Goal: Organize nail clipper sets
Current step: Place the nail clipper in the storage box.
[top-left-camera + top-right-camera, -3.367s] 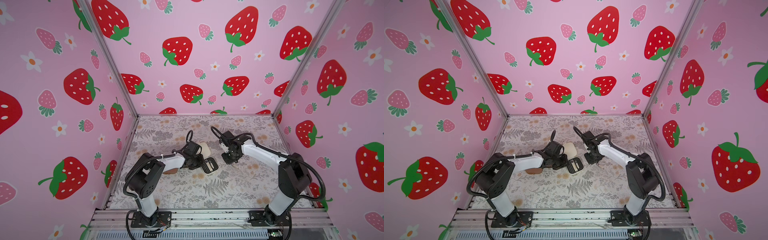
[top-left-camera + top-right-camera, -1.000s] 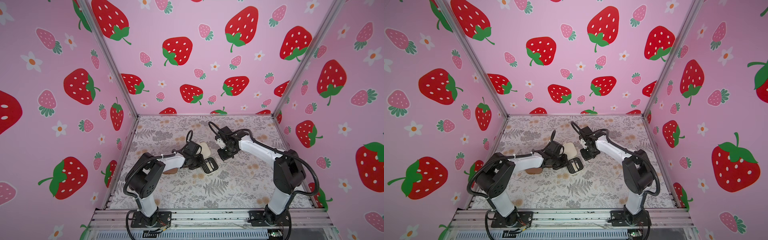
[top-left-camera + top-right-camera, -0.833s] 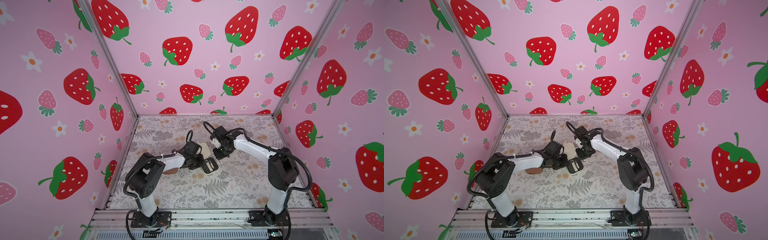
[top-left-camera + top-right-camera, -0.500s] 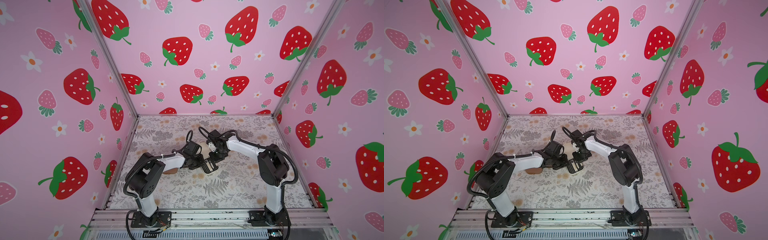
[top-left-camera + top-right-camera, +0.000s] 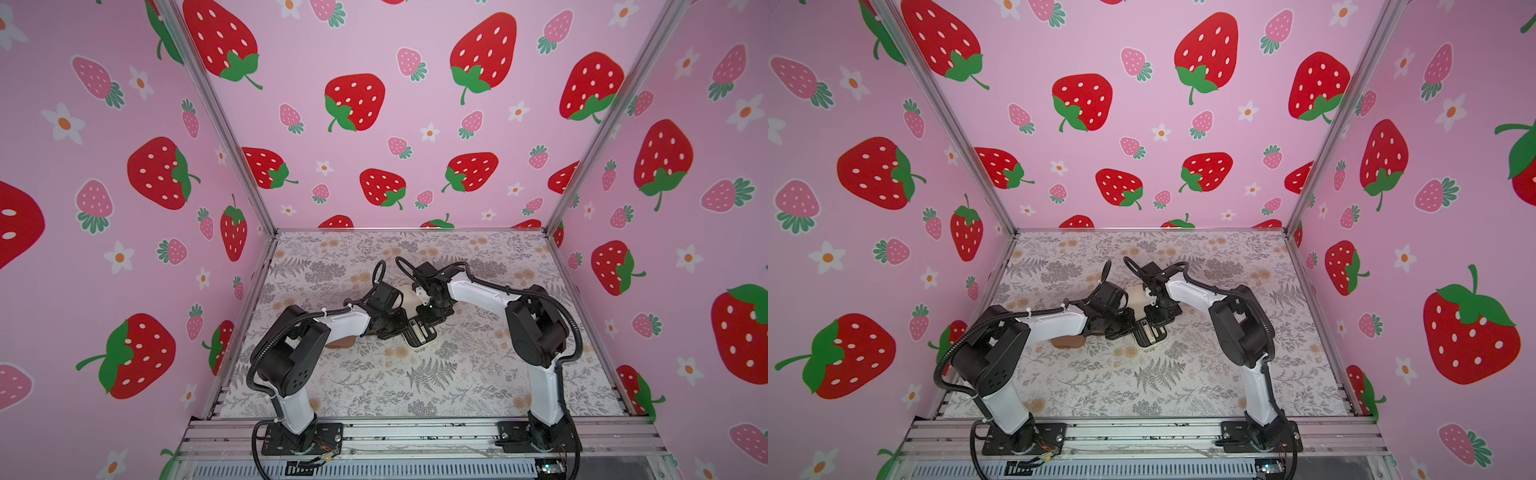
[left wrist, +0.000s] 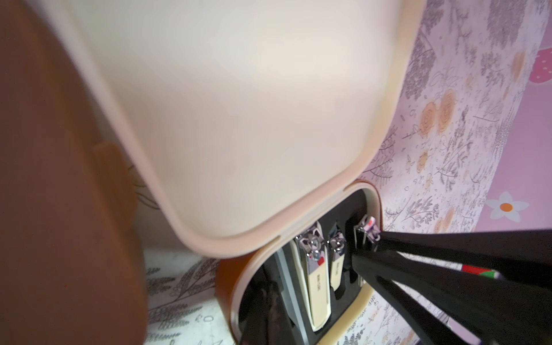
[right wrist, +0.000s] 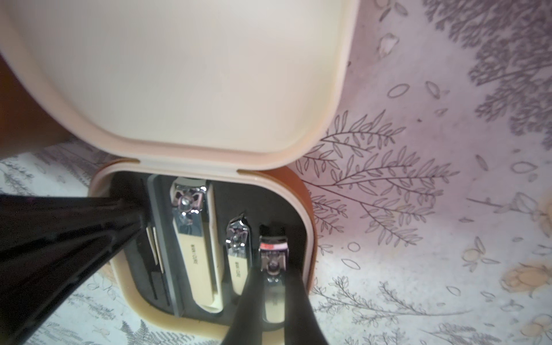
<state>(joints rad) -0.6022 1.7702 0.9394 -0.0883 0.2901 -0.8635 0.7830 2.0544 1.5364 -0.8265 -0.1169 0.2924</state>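
An open nail clipper set case (image 5: 420, 333) (image 5: 1149, 332) lies mid-table, brown outside with a cream rim (image 7: 307, 227) and its cream lid (image 7: 185, 74) standing up. Its black insert holds a large clipper (image 7: 194, 239), a medium clipper (image 7: 237, 254) and a grey file (image 7: 162, 239). My right gripper (image 7: 273, 286) (image 5: 429, 319) is shut on a small clipper (image 7: 273, 257) (image 6: 369, 230) over the insert's end slot. My left gripper (image 6: 264, 300) (image 5: 400, 328) is shut, its tips (image 7: 139, 215) set down in the insert's opposite side.
A second, brown case (image 5: 341, 341) (image 5: 1068, 341) lies shut under my left forearm, close beside the open one (image 6: 59, 179). Pink strawberry walls enclose the floral mat on three sides. A metal rail (image 5: 415, 432) carrying both arm bases runs along the front.
My right arm has swung left from the mat's right side to the open case, its gripper now over the insert with the small clipper. The left arm has stayed put.
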